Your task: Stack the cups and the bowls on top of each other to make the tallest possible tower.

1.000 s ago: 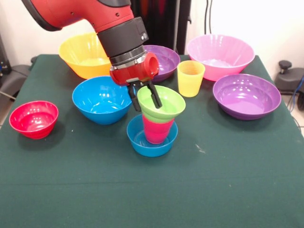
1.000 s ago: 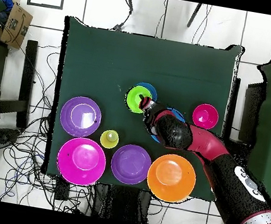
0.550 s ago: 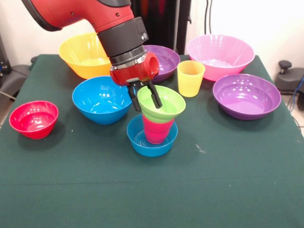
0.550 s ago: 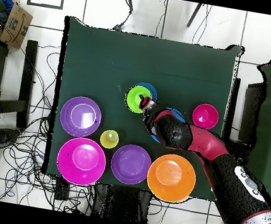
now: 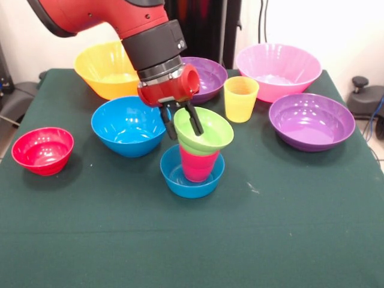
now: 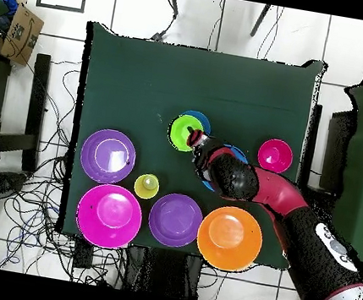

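Bowls and cups make up my tower (image 5: 195, 157), which stands near the middle of the table (image 5: 288, 234): a small blue bowl (image 5: 192, 174) as base, the red cup (image 5: 198, 165) standing in it, and the lime green bowl (image 5: 204, 129) sitting tilted on the cup. My tool (image 5: 182, 122) is open around that green bowl's rim, one finger inside and one outside the wall. I judge all these pieces light, stiff and glossy, so slippery under a pinch; the thin rim is the only sensible place to hold a bowl, and a tilted bowl may slide off the cup. Counting: two cups, the red one in the tower and the yellow cup (image 5: 240, 98) standing loose toward the back. Eight bowls in all: large yellow bowl (image 5: 105, 69), large pink bowl (image 5: 278, 71), two purple bowls (image 5: 311, 121) (image 5: 208, 75), medium blue bowl (image 5: 127, 125), small red bowl (image 5: 42, 150) off alone at one side, plus the two already stacked. Six bowls lie loose on the cloth.
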